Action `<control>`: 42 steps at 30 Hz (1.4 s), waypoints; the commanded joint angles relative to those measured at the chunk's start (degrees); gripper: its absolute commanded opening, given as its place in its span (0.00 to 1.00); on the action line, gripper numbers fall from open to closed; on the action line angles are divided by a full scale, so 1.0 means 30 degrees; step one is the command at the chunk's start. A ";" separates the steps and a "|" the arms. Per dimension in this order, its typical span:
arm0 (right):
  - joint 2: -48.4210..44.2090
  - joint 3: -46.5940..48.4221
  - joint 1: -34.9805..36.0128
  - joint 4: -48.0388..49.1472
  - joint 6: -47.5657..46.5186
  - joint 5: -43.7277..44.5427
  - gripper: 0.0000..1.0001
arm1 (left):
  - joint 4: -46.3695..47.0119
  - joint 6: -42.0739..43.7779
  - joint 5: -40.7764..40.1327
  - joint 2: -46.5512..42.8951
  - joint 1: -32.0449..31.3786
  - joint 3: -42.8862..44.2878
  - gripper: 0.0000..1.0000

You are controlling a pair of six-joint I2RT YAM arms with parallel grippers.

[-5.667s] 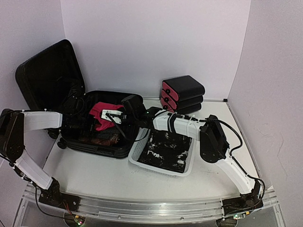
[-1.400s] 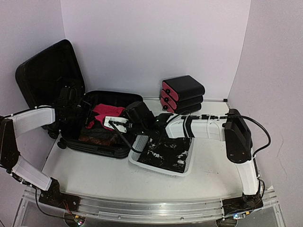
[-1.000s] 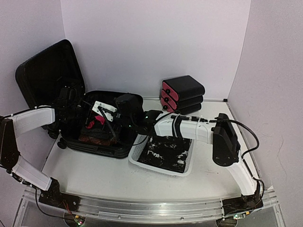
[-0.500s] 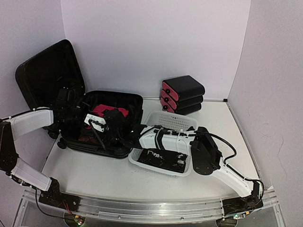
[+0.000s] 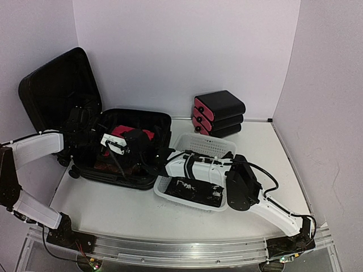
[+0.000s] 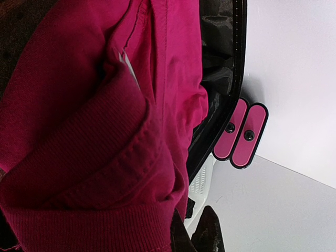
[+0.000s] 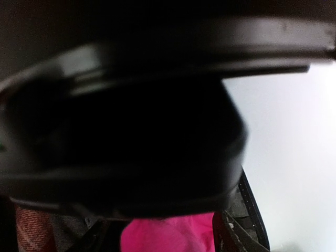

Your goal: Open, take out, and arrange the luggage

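Observation:
The luggage (image 5: 139, 170), a black hard-shell suitcase, lies open with its lid (image 5: 57, 90) propped up at the back left. A pink garment (image 5: 129, 131) lies inside it, over darker clothes. My left gripper (image 5: 85, 136) reaches in from the left. In the left wrist view it (image 6: 192, 210) is shut, and the pink garment (image 6: 94, 115) has its ribbed hem against one finger. Whether cloth is pinched does not show. My right gripper (image 5: 122, 156) is in the middle of the case. A dark blurred shape fills most of the right wrist view, with pink cloth (image 7: 168, 233) below it, and the finger tips show apart at the bottom edge.
A white mesh basket (image 5: 207, 144) holding black items stands right of the suitcase, under my right arm. Three black boxes with pink fronts (image 5: 218, 113) are stacked at the back by the wall. The suitcase wheels (image 5: 74, 173) rest near the left wall.
My right gripper moved a little to the left over the suitcase and rose slightly. The left arm rose a little and its gripper closed.

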 commanded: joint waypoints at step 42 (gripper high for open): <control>0.0023 -0.0364 -0.1222 0.0371 -0.0034 -0.0316 0.27 | 0.0588 -0.0081 0.0298 -0.1377 0.0042 -0.0053 0.00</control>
